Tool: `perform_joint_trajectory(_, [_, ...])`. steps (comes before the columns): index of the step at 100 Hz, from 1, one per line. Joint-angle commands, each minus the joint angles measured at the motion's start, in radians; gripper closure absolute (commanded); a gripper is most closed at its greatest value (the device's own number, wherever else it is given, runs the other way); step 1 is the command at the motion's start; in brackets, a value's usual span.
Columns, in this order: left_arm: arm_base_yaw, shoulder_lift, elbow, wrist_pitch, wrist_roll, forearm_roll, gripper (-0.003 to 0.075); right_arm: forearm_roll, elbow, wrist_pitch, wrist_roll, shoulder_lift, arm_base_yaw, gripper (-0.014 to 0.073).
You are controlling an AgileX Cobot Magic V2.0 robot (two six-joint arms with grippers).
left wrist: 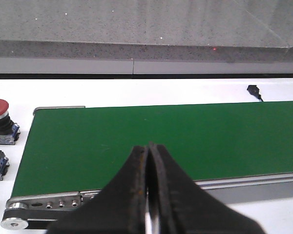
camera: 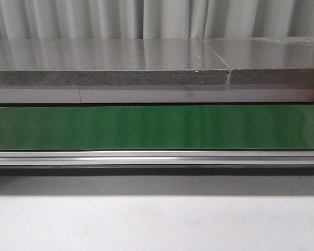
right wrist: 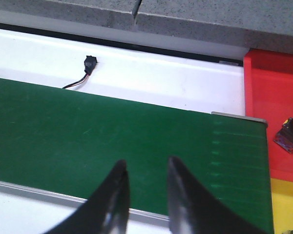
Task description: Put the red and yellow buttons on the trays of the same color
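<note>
Near: the white surface [camera: 157,225] in front of the conveyor carries nothing in the front view.

Left claw [left wrist: 149,161]: fingers pressed together, nothing between them, hanging over the near edge of the green belt [left wrist: 161,141]. Right claw [right wrist: 145,170]: fingers apart with a clear gap, also holding nothing, over the belt's right end.

Task items: two red buttons [left wrist: 0,119] stand just off the belt's left end, apparently on white surface. Red tray [right wrist: 273,102] sits past the belt's right end with one button [right wrist: 289,134] already in it; a yellow tray [right wrist: 285,204] edge shows nearer. The edge of a button is visible in the yellow tray.

Judgement: step in hand is waiting for a button to arrive on the belt. To do it well, the left claw should open before descending, the jaws straddle the button body squarely, and cap colour be checked before choosing a tray.

Far: grey stone ledge [camera: 110,63], curtain behind.
</note>
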Motion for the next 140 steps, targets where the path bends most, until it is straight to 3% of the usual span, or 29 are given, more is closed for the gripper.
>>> perform_joint_trajectory(1, [-0.007, 0.005, -0.027, -0.066, 0.001, -0.016, 0.0739, -0.001, -0.023, -0.054, -0.015, -0.034, 0.003, 0.0610])
perform_joint_trajectory(4, [-0.007, 0.005, -0.027, -0.066, 0.001, -0.016, 0.0739, -0.001, -0.023, -0.055, -0.015, -0.040, 0.003, 0.0666])
perform_joint_trajectory(115, [-0.007, 0.005, -0.027, -0.042, 0.001, -0.016, 0.0731, -0.001, -0.023, -0.052, -0.015, -0.041, 0.003, 0.0660])
perform_joint_trajectory(129, [-0.008, 0.005, -0.027, -0.019, 0.001, -0.016, 0.0606, -0.001, -0.023, -0.052, -0.015, -0.041, 0.003, 0.0660])
perform_joint_trajectory(140, [-0.008, 0.005, -0.027, -0.004, 0.003, -0.016, 0.0405, -0.001, -0.023, -0.052, -0.015, -0.041, 0.003, 0.0660])
